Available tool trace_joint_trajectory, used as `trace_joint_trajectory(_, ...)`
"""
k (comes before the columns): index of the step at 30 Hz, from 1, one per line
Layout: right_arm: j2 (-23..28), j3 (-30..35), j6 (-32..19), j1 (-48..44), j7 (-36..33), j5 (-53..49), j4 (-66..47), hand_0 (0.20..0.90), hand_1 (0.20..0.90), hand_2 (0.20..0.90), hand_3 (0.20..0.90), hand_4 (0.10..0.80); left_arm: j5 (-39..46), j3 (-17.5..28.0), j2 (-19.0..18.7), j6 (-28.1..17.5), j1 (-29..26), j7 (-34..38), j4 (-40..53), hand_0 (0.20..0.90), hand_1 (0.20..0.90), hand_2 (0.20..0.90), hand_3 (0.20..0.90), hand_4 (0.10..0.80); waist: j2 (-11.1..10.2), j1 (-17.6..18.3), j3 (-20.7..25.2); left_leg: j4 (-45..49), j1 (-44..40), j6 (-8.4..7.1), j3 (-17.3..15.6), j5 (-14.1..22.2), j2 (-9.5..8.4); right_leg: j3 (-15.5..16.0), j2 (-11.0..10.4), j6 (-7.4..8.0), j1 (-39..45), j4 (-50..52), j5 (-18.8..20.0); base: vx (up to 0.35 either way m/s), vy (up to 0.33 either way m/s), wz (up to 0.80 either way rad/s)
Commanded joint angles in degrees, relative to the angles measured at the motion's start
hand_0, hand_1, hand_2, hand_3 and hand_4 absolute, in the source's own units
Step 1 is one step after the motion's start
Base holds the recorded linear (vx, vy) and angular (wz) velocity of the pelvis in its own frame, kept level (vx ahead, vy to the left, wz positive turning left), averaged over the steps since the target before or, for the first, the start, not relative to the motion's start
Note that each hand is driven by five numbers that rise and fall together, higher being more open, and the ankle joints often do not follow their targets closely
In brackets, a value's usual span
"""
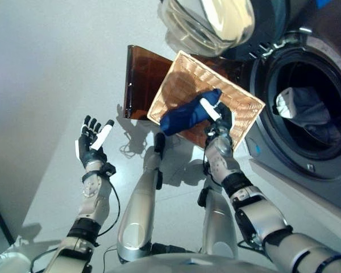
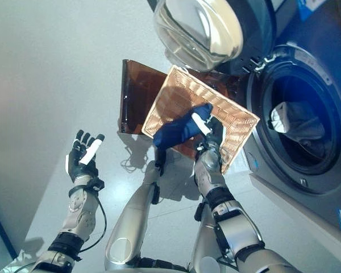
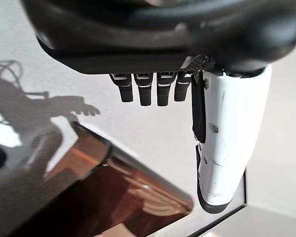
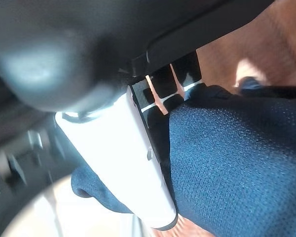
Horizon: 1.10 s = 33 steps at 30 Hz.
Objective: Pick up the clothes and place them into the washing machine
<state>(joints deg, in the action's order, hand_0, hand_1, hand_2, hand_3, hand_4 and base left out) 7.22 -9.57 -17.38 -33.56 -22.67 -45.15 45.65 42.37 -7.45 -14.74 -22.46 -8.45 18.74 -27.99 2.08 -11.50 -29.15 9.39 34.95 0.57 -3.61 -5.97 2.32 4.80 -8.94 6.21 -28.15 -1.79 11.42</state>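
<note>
Two hands showed in the head views, each doing something different. The right hand (image 1: 219,126) reached over the wicker basket (image 1: 182,74) and had its fingers and white-covered thumb curled round a dark blue garment (image 1: 184,116); its own wrist view confirmed this, the thumb (image 4: 133,163) pressed along the blue knit cloth (image 4: 237,158) with the fingertips tucked into the fabric on the other side. The garment hung bunched from that grip, above the basket's woven floor and stretching toward the basket's near-left edge. The basket stood tilted on top of a brown translucent box (image 1: 141,79), just beside the washing machine (image 1: 284,159). The machine's round opening (image 1: 307,108) faced the robot, its glass door (image 1: 207,23) was swung open above the basket, and a pale grey piece of clothing (image 1: 298,105) already lay inside the drum. The left hand (image 1: 92,141) was held up well apart from the basket, over the bare grey floor (image 1: 45,68), palm turned inward, fingers straight and spread, holding nothing; its wrist view showed the fingers (image 3: 148,91) extended beside the white thumb.
</note>
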Motion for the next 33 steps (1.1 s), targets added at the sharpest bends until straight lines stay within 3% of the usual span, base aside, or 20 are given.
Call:
trace_joint_trajectory(1,-0.2,2.5,-7.6,3.3,5.7,-8.3,-7.1,0.2,0.2,0.2,0.2,0.3,1.5,2.7,0.5,-3.0,2.4,-0.6,-1.9,0.9,0.9,0.9,0.9,0.8,3.8,-1.7,4.6,-14.4,-9.7,-2.86,0.4,-2.5,-2.09,-0.5,2.9,0.91,8.1,3.9,-5.7,0.043,-0.012,-0.08)
trace_joint_trajectory(6,-1.5,4.4,-8.8,6.0,8.1,-14.0,-6.3,0.2,0.2,0.2,0.2,0.3,2.6,2.4,1.1,-2.9,2.4,-2.3,-4.2,0.9,0.9,0.9,0.9,0.8,4.7,-1.1,6.5,-14.4,-11.8,-2.87,-0.1,-2.2,-2.08,-1.1,2.6,0.91,9.3,3.8,-6.0,0.048,-0.012,-0.09)
trace_joint_trajectory(18,-4.2,17.4,-14.5,4.1,17.4,-37.9,-3.4,0.2,0.2,0.2,0.2,0.3,6.0,0.4,2.4,-3.1,4.2,-6.0,-5.5,0.9,0.9,0.9,0.9,0.8,7.7,-0.6,9.1,-14.4,-13.3,-2.69,-0.9,-1.2,-2.61,-1.8,2.1,0.98,9.6,3.7,-6.7,0.012,-0.005,-0.03)
trace_joint_trajectory(33,1.2,32.4,-21.3,-4.1,18.7,-50.5,3.6,0.2,0.2,0.2,0.2,0.3,7.3,-1.8,1.9,-3.1,6.8,-9.1,-4.7,0.9,0.9,0.9,0.9,0.8,13.9,-0.6,10.3,-14.4,-12.8,-2.44,-2.0,-0.7,-3.19,-3.8,2.1,0.72,7.3,4.6,-7.4,-0.005,0.008,-0.04)
